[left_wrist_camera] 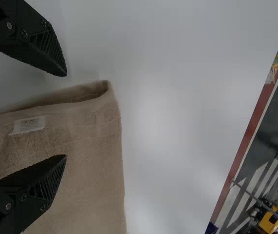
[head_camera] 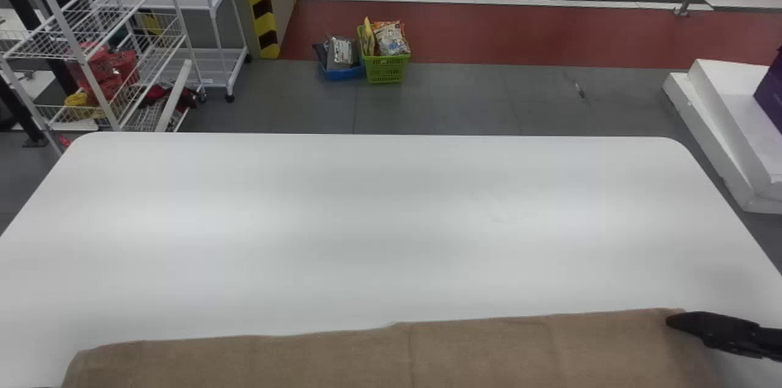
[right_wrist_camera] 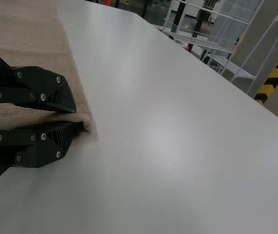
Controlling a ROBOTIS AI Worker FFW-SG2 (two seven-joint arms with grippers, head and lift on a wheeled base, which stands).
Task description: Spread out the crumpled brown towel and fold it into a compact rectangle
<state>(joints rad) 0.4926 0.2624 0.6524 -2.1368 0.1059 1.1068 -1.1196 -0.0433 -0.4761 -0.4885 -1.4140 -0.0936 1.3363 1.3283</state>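
Brown towel [head_camera: 366,357] lay on the near part of the white table [head_camera: 342,223], running broadly from left to right. Far edge slightly slanted, its right end a little farther off than its left; small step in that edge around the middle, faint creases across the cloth. Mostly smooth, not bunched, in the part visible from the head.

Right gripper [head_camera: 671,319] was at the towel's far right corner, over the table's near right part. Its fingers were close together, the towel's edge pinched between them, a small fold of cloth showing at the tips.

Left gripper [left_wrist_camera: 66,115] stood wide, nothing held. One finger was above the towel, the other above bare table. Between them lay a folded edge of the towel, its layers slightly parted at the corner, with a white label [left_wrist_camera: 28,125] near that edge.

Beyond the table, far left: white wire rack [head_camera: 73,46], then a yellow-and-black striped pillar [head_camera: 264,6]. On the floor past the far edge sat a blue basket [head_camera: 343,74] and, just beside it on the right, a green basket [head_camera: 386,70] of packets. White slabs [head_camera: 733,125] were stacked off to the right.
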